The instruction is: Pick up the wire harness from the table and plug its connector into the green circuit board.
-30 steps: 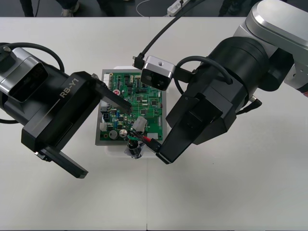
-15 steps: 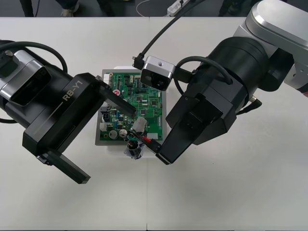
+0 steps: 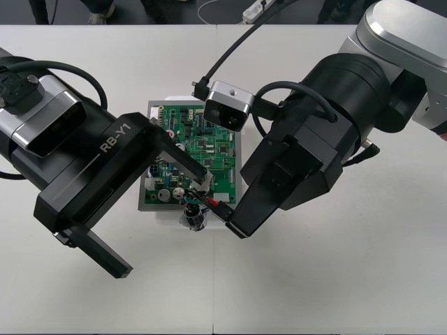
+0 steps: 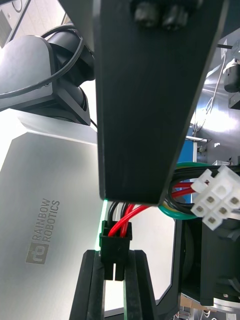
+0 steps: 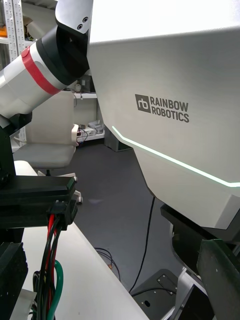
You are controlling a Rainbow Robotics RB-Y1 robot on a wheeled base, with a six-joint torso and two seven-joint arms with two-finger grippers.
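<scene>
– Two hands crowd the green circuit board [image 3: 209, 143]. Where is the harness?
– The right hand [image 3: 234, 225] is clamped on the small black plug [image 4: 116, 243], which stands between its two fingers [image 4: 94, 287]. The red and black wires [image 3: 207, 200] run from those fingertips toward the left hand. The round metal socket [image 3: 194, 218] lies just beside the right hand's tip, on the white base [image 3: 164, 213].
– And the left hand?
– The left hand [image 3: 162, 220] is spread wide. One finger [image 3: 183, 159] lies over the board with its tip close to the wires; the other hangs over bare tabletop [image 3: 314, 293].
– What could go wrong?
– I judge the plug is not yet in the board. The grip seems to take only its lower part, so a slanted push could twist it out of the pads or bend pins. That left finger is so near the wires that it could snag them and drag the plug off line.
– What can't you make out?
– The receptacle meant for the plug does show, at the board's left side. A white multi-pin housing [image 4: 215, 197] sits just past the right fingertips, but I cannot tell whether it belongs to the board or the harness.
</scene>
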